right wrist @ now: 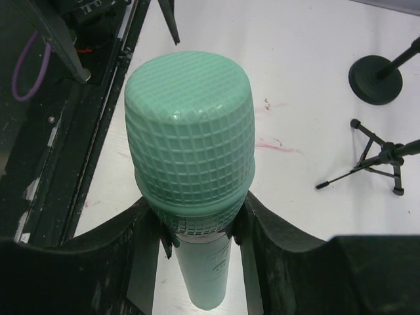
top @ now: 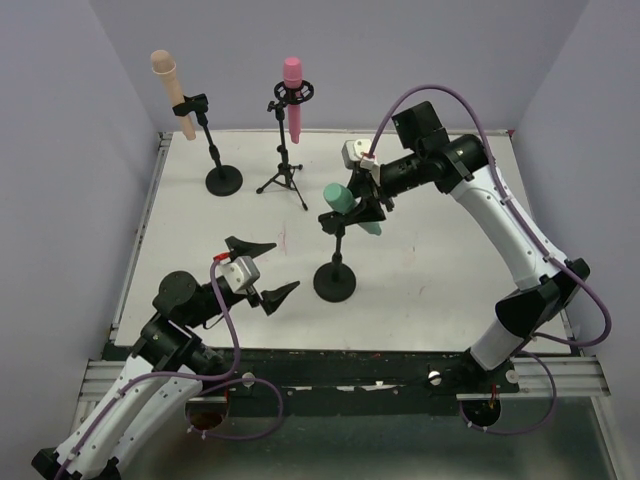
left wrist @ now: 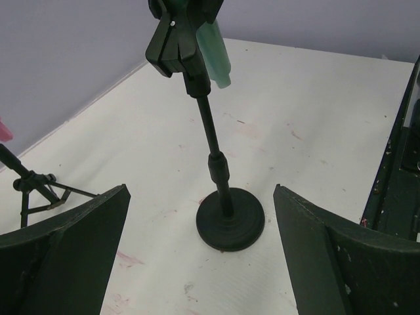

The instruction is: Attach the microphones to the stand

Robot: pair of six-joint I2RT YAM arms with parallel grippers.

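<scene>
Teal-green microphone [right wrist: 190, 138] is clamped between the fingers of the right gripper [right wrist: 197, 220], which press on it just under the meshed head. Its body runs down and away from that gripper at a tilt, into the clip [left wrist: 177, 39] of the round-base stand [left wrist: 230, 220]. Whether the body is fully seated in the clip cannot be determined from any view. Principal hazard, in my judgement: if the fingers let go before the clip has a firm hold, the tilted microphone could slide out and fall to the table [top: 450, 290]. Second hazard: sideways or downward force from the right gripper could rock or topple the stand, since nothing braces it. The left gripper [top: 266, 270] is spread wide and empty; the base sits ahead of it between its fingers, apart from both. Third hazard: on pulling back, the fingers could catch the clip and drag the microphone loose. Beyond the right gripper, well apart, the peach microphone [top: 172, 88] and pink microphone [top: 293, 95] are already held in their own stands. The tripod [top: 284, 178] under the pink one is the nearest obstruction. Nothing lies between the left gripper and the base.
</scene>
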